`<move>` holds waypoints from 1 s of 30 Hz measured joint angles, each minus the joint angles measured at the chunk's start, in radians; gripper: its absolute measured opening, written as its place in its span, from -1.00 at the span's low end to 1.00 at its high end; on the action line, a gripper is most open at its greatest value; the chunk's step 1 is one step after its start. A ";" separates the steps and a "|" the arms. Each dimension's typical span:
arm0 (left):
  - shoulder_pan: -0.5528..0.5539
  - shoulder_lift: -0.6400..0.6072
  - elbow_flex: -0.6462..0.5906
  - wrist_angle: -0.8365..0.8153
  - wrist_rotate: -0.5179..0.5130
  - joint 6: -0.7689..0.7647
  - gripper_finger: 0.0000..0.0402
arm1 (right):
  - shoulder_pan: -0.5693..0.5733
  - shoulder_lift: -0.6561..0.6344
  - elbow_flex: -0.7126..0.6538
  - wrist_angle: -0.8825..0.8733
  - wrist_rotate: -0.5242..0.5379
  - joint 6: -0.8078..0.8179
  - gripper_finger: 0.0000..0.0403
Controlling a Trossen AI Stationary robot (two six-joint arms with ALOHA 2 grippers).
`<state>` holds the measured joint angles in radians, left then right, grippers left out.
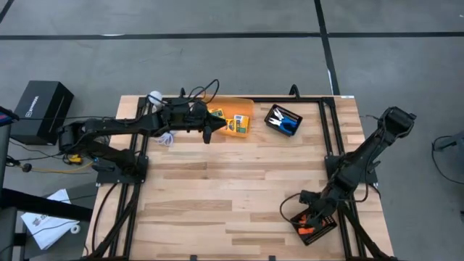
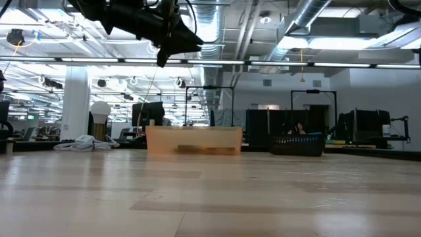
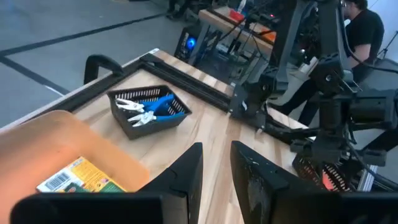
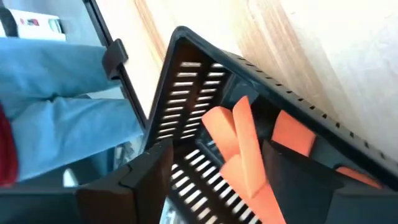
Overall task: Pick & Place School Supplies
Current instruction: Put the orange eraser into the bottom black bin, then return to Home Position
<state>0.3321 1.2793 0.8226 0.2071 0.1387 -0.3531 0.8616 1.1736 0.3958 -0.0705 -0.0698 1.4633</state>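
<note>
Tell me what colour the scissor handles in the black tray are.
Blue scissor handles in the black tray, clearest in the left wrist view.

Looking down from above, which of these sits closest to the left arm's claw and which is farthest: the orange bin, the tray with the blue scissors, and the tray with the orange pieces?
1. Orange bin, right beside the left gripper, at the table's back edge.
2. Scissors tray, farther right along the back.
3. Tray of orange pieces, front right corner, under the right gripper.
</note>
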 joint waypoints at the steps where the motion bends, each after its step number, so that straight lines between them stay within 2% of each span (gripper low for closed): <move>1: 0.000 -0.007 0.000 -0.006 0.000 -0.002 -0.61 | 0.000 -0.005 0.000 0.000 0.000 0.015 0.19; 5: 0.000 -0.052 0.000 -0.002 -0.020 -0.012 -0.61 | 0.000 -0.052 0.000 0.024 -0.009 0.071 0.21; 13: 0.004 -0.209 -0.001 0.025 -0.050 -0.064 -0.61 | -0.033 -0.257 0.006 0.079 -0.008 0.028 0.21; 20: 0.031 -0.409 0.000 0.032 -0.086 -0.100 -0.61 | -0.193 -0.481 0.080 0.083 0.070 -0.324 0.21; 24: 0.031 -0.521 0.000 0.019 -0.086 -0.044 -0.61 | -0.259 -0.589 0.087 0.077 0.053 -0.657 0.21; 26: 0.028 -0.570 0.000 0.001 -0.086 0.016 -0.61 | -0.272 -0.608 0.087 0.083 0.114 -0.675 0.21; 28: 0.019 -0.602 0.000 0.001 -0.082 -0.003 -0.61 | -0.292 -0.644 0.084 0.094 0.196 -0.704 0.21; 30: 0.004 -0.627 0.000 -0.003 -0.079 -0.051 -0.61 | -0.297 -0.679 0.087 0.192 0.210 -0.849 0.21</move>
<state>0.3363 0.6525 0.8223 0.2036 0.0600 -0.4043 0.5650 0.4944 0.4825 0.1211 0.1399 0.6142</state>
